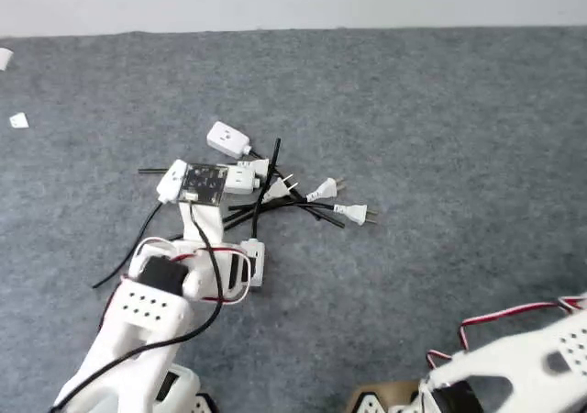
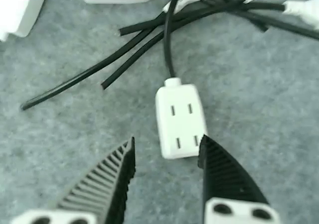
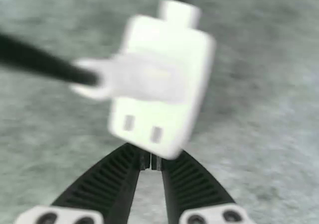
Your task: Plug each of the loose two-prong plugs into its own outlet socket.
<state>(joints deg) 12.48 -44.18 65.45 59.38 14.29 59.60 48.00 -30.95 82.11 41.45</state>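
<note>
1. The grey carpet-like table surface [image 1: 440, 128] spans the high view, and the task's things are bunched left of its centre.
2. The white plastic left arm [image 1: 138, 326] stands at the near left edge and leans in over that bunch. The white right arm [image 1: 527, 358] lies low at the near right corner, well apart from the bunch.
3. The left gripper [image 2: 167, 140] is about half open, with its black ribbed fingers [image 2: 117, 176] on either side of the near end of a white rectangular outlet block [image 2: 178, 122]. One fingertip is right at the block's corner and the other stands off. The block lies flat on the carpet with two empty pairs of slots facing up, and a black cord leaves its far end.
4. The right gripper [image 3: 150, 162] has its fingers drawn together, the tips almost meeting just under the edge of a second white outlet block [image 3: 162, 79]. A white plug body [image 3: 144, 77] on a black lead crosses that block's face. Whether it is seated in a socket, or whether the fingers pinch anything, cannot be told.
5. Two further white outlet blocks lie at the far side of the bunch, one angled [image 1: 227, 139] and one just nearer [image 1: 243, 176].
6. Loose black cords [image 1: 275, 206] cross one another between the blocks.
7. Two small white two-prong plugs [image 1: 321, 191] [image 1: 354, 214] lie on the carpet at the right end of the tangle — prongs pointing right, in no socket.
</note>
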